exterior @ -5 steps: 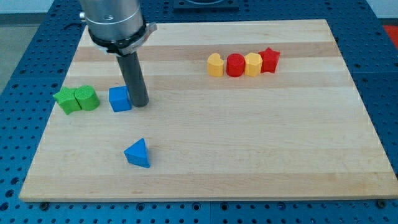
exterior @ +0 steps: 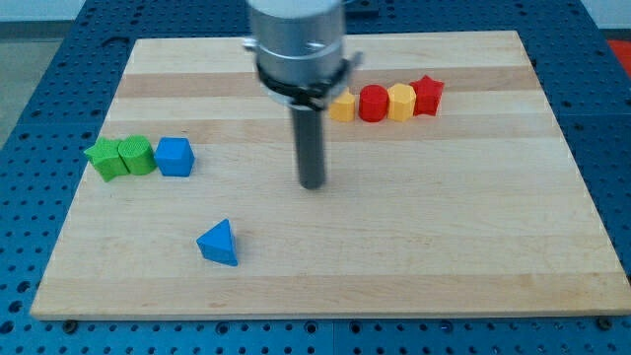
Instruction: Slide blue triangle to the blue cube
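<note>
The blue triangle lies at the lower left of the wooden board. The blue cube sits above it at the view's left, touching the right side of a green block. My tip is near the board's middle, well to the right of the blue cube and up and to the right of the blue triangle. It touches no block.
Two green blocks sit side by side left of the blue cube. A row of a yellow block, a red block, a yellow block and a red star lies at the upper right.
My tip has moved right, away from the blue cube's right side to the board's middle. The blue cube has shifted left against the green blocks. The blue triangle has not moved.
</note>
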`<state>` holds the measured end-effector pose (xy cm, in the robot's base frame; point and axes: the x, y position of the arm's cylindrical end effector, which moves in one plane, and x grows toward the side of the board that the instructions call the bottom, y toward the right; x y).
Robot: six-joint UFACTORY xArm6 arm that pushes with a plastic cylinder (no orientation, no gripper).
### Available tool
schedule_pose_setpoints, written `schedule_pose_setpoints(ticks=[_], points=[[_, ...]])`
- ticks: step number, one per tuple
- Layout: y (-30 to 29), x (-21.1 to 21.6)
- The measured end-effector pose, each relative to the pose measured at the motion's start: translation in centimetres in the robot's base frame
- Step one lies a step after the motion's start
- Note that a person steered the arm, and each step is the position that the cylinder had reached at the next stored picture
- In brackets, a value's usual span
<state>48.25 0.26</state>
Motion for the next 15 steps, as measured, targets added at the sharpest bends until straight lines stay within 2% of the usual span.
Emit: schedule_pose_setpoints(ticks=[1,4,5,6,7,9,11,15], points=[[2.7,4.1],[-9.6,12.5],[-14.2,13.6],[-14.8,12.6],[-12.8,11.4],[-10.3,7.6],[-10.3,3.8],[-11.9,4.0]])
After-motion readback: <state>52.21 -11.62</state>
